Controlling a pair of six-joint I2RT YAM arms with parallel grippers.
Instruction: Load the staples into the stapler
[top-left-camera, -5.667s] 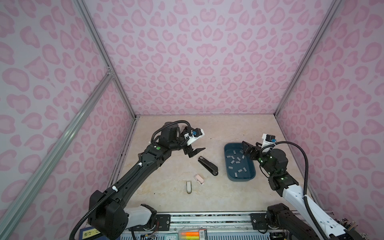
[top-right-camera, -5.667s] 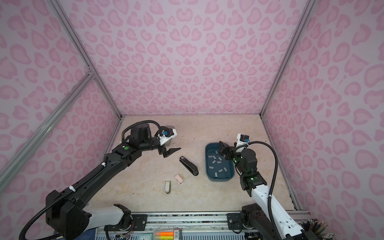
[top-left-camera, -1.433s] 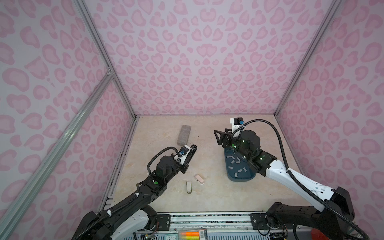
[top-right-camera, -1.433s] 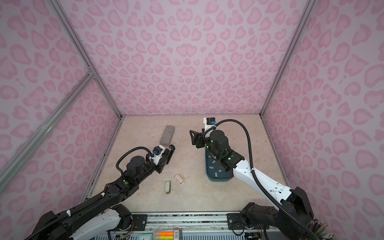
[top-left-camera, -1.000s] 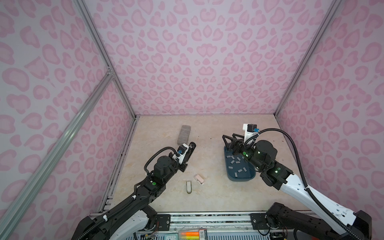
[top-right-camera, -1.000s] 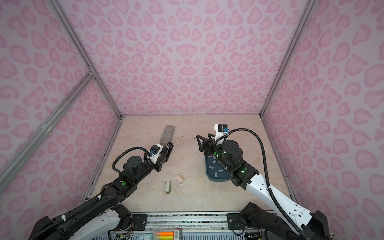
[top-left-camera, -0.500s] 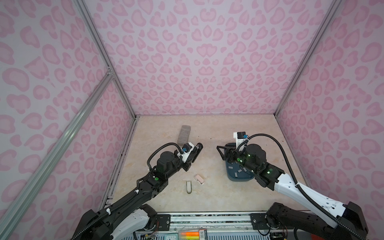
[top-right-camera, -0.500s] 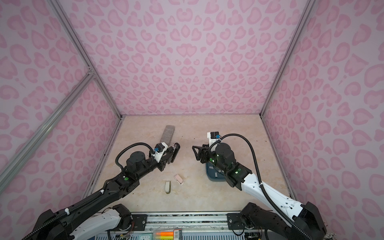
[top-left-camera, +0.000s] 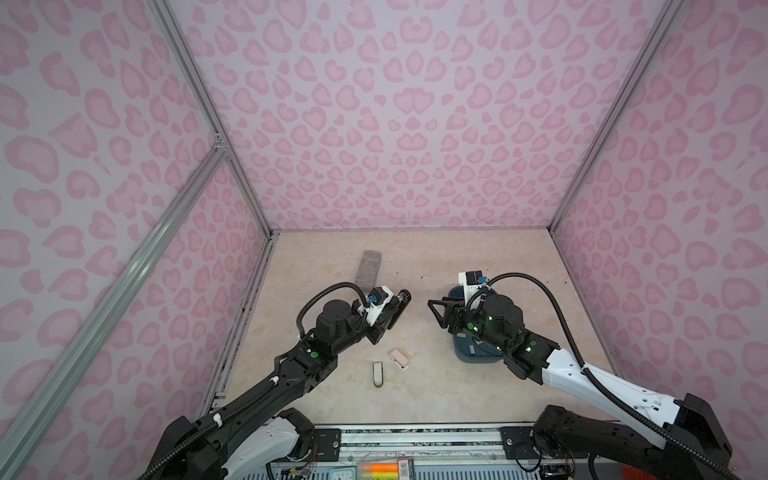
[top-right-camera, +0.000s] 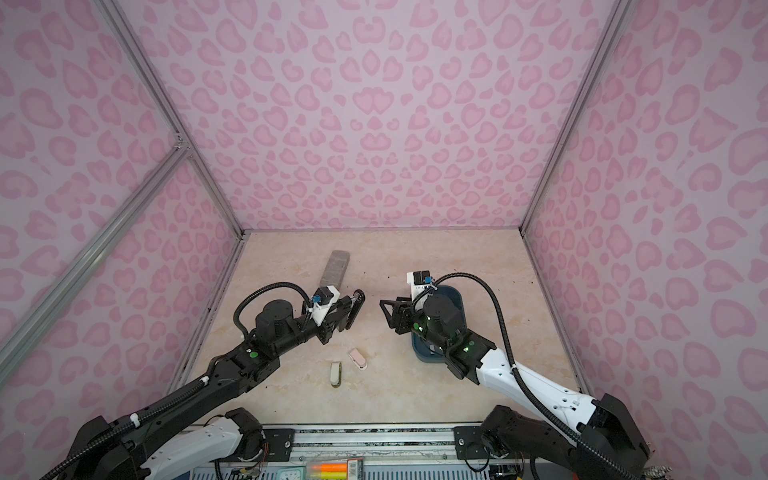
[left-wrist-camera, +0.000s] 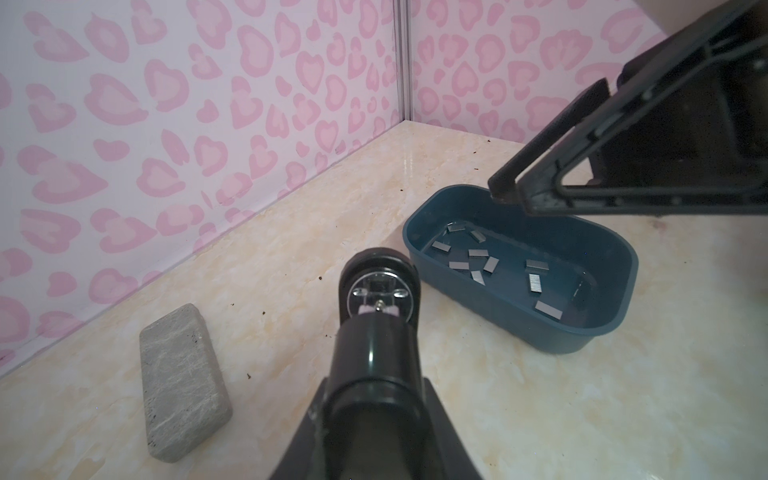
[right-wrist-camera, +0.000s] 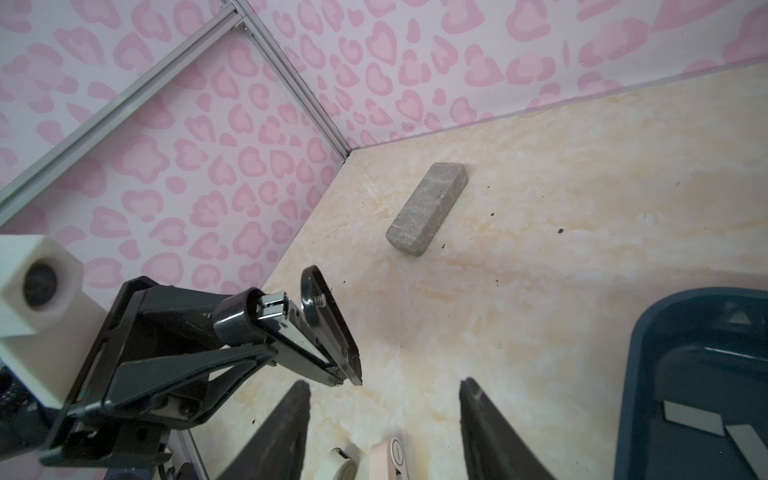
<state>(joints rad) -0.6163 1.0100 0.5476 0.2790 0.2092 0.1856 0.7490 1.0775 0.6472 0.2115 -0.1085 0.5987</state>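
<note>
My left gripper (top-left-camera: 386, 322) is shut on the black stapler (top-left-camera: 401, 300), which it holds above the floor with its front end toward the right arm. In the right wrist view the stapler (right-wrist-camera: 291, 332) shows a metal magazine. The right gripper (top-left-camera: 436, 309) faces it from a short gap away, open and empty (right-wrist-camera: 384, 415). The staples (left-wrist-camera: 490, 266) are several small grey strips lying loose in the dark blue tray (left-wrist-camera: 519, 328). In both top views the right arm covers most of that tray (top-right-camera: 455, 297).
A grey speckled block (top-left-camera: 369, 268) lies near the back left. A small pink object (top-left-camera: 399, 358) and a cream one (top-left-camera: 377, 374) lie on the beige floor in front of the grippers. Pink patterned walls close in three sides.
The right gripper swung from over the tray to the left, toward the stapler, and its jaws narrowed. The left gripper carried the stapler slightly toward the middle.
</note>
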